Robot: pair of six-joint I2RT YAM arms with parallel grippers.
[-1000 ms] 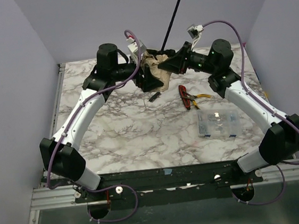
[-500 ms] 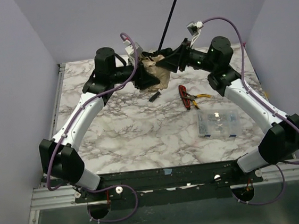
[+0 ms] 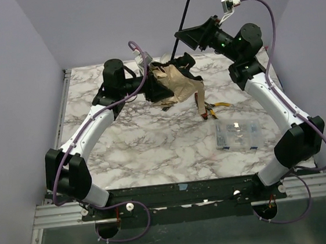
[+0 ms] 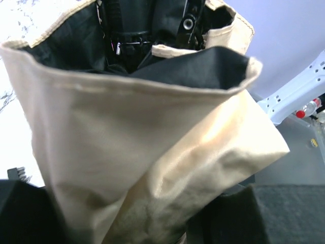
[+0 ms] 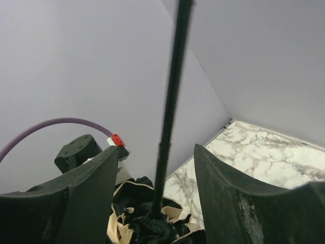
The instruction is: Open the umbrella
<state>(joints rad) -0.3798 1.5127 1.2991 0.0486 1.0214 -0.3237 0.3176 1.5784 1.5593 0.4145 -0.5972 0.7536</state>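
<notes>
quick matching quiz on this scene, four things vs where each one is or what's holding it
1 canopy
2 shaft
3 clear box
4 red-handled tool

a inside the open right gripper
b on the table, apart from the canopy
c clamped by the left gripper
d on the table, at the canopy's edge

Pairs: 1-c, 2-a, 3-b, 4-d

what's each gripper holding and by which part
Left gripper grips the umbrella by its bunched tan canopy; the right gripper is open, straddling the black shaft without touching it.
</notes>
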